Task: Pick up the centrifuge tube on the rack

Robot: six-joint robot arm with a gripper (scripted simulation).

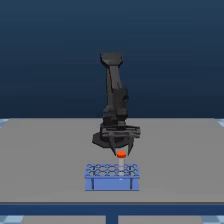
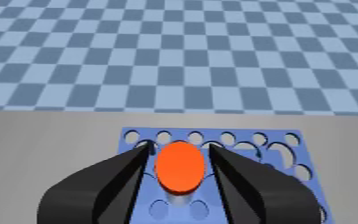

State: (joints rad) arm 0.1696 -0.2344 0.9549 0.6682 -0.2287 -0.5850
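Note:
The light blue rack stands on the grey table near its front edge. The centrifuge tube stands upright in the rack, toward the exterior view's right; its pale body rises above the holes and its orange-red cap is on top. My gripper hangs straight down over it. In the wrist view both dark fingers stand open on either side of the tube's orange cap, with the rack below. The tube's lower part is hidden behind the cap.
The grey table stretches wide around the rack on both sides. A blue checkered floor lies beyond the table's far edge. Several other holes in the rack hold nothing.

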